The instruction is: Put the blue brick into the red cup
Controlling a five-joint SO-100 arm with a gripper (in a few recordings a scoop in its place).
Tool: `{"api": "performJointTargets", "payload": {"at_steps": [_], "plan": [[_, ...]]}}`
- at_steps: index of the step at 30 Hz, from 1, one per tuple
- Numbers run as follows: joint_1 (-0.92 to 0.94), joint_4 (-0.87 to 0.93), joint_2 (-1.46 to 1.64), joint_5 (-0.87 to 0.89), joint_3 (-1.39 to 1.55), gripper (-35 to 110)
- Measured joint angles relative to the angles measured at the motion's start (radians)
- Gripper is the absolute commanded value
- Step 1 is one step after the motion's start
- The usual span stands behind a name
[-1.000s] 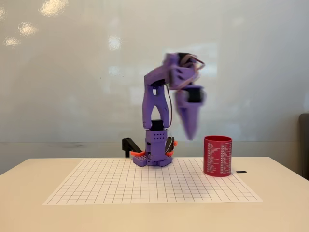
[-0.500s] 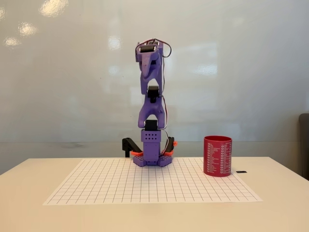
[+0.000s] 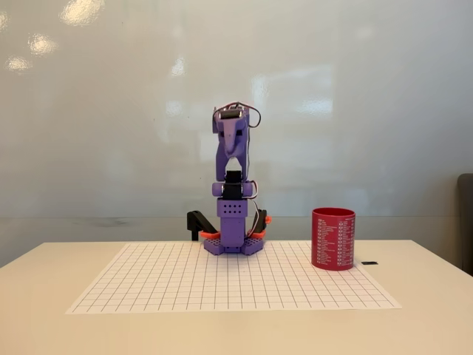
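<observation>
We see the red cup [image 3: 333,239] upright on the right edge of the white grid sheet [image 3: 222,285]. The blue brick is hidden from us; we can't tell its place. A small dark item [image 3: 369,263] lies just right of the cup on the table [image 3: 429,310]. Left of the cup, well apart, the purple arm [image 3: 233,188] is folded over its base; its gripper [image 3: 233,137] faces us, finger state unclear.

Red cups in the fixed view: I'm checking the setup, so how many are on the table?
1. The red cup stands upright at the right edge of the grid sheet, right of the arm's base.
</observation>
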Motion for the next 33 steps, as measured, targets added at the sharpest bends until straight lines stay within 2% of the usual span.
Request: {"api": "performJointTargets", "payload": {"at_steps": [5,12,33], "plan": [[-0.006,-0.114,-0.002,0.000,0.311,-1],[-0.003,-0.152,-0.005,-0.026,0.672,-1],[0.011,-0.153,-0.003,-0.026,0.690,-1]]}}
